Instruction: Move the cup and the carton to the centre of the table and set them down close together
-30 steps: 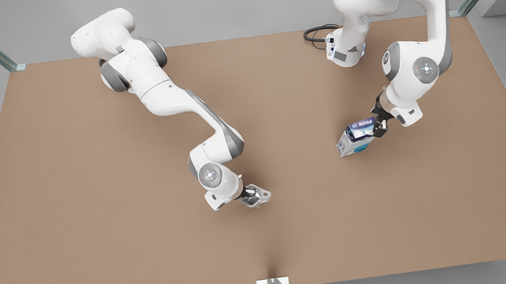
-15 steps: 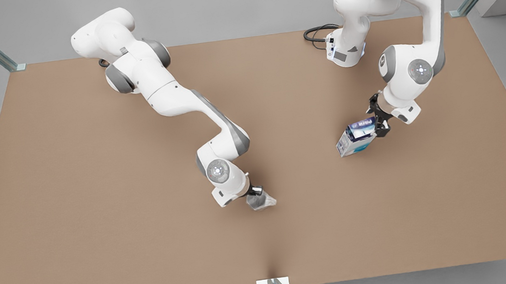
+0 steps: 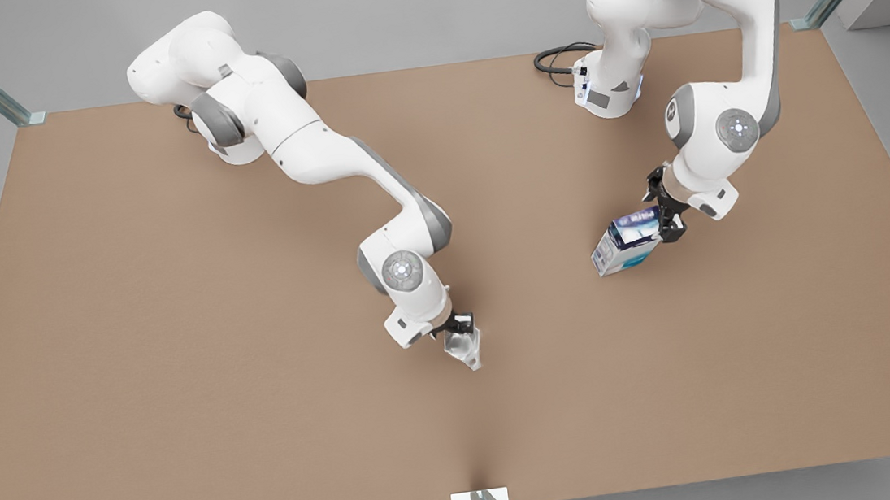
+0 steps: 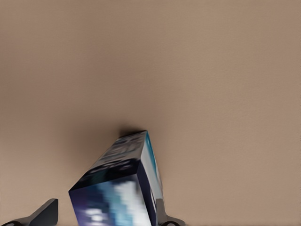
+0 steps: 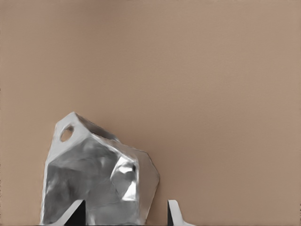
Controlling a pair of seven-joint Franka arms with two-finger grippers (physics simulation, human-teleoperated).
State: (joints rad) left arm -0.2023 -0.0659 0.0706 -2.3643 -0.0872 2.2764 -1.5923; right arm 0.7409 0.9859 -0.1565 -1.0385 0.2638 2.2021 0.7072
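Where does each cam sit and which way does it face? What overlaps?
Front view: high off the arms, looking down on the table; both arms show.
Left wrist view: on the left gripper, facing down at the carton; fingertips show.
Right wrist view: on the right gripper, facing down at the cup; fingertips show.
Shared: the front view holds the carton and cup.

Open brown surface (image 3: 177,349) between the two arms, bare across the middle. Right tool (image 3: 459,332), clamped on the cup (image 3: 464,348), hangs near centre. Left tool (image 3: 663,212), open around the standing carton (image 3: 622,245), is well apart toward the front view's right. Black cable (image 3: 557,59) by the far base.
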